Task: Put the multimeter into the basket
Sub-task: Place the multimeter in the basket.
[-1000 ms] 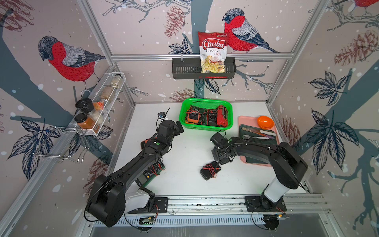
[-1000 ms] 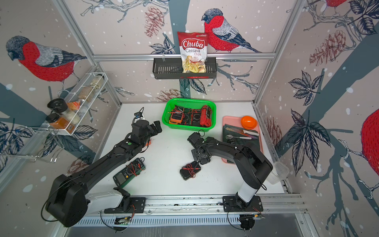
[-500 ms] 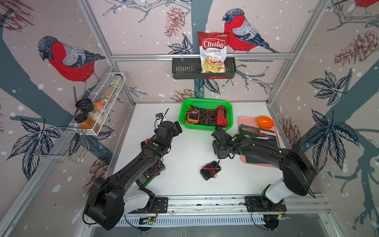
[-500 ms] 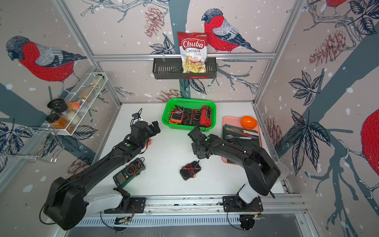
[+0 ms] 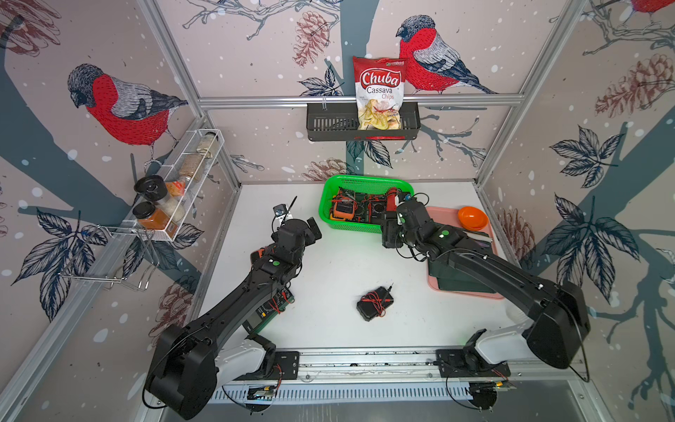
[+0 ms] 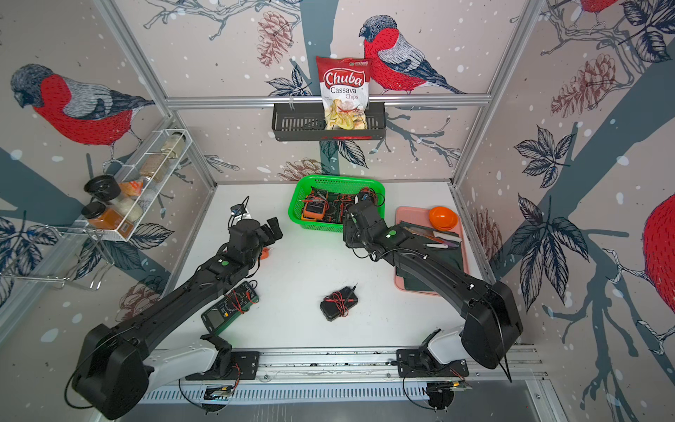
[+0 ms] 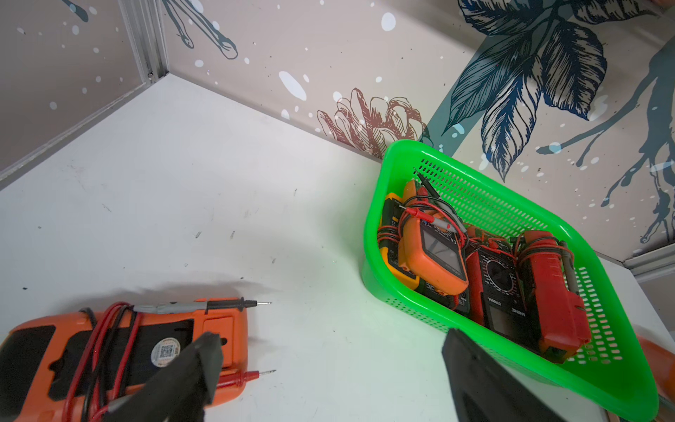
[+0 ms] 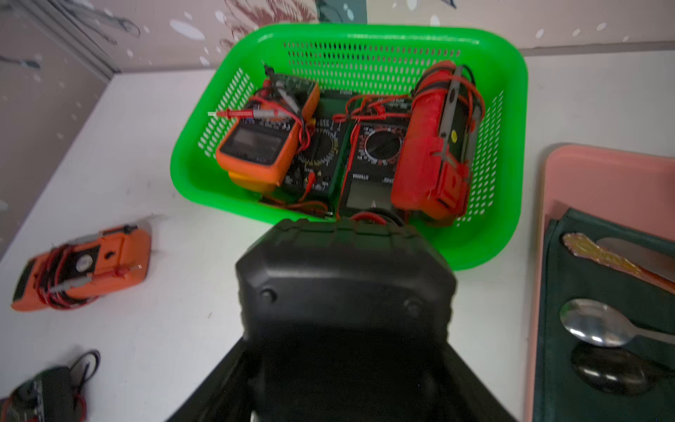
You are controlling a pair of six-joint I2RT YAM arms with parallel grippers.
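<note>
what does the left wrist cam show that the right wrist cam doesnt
Only the left wrist view: the left tool, its fingers wide apart with nothing between them.

Only the right wrist view: the right tool gripping a black multimeter just short of the basket, and a spoon on a dark green cloth.

Both: the green basket holding several multimeters, and the orange multimeter lying face down on the white table, leads wrapped around it.
</note>
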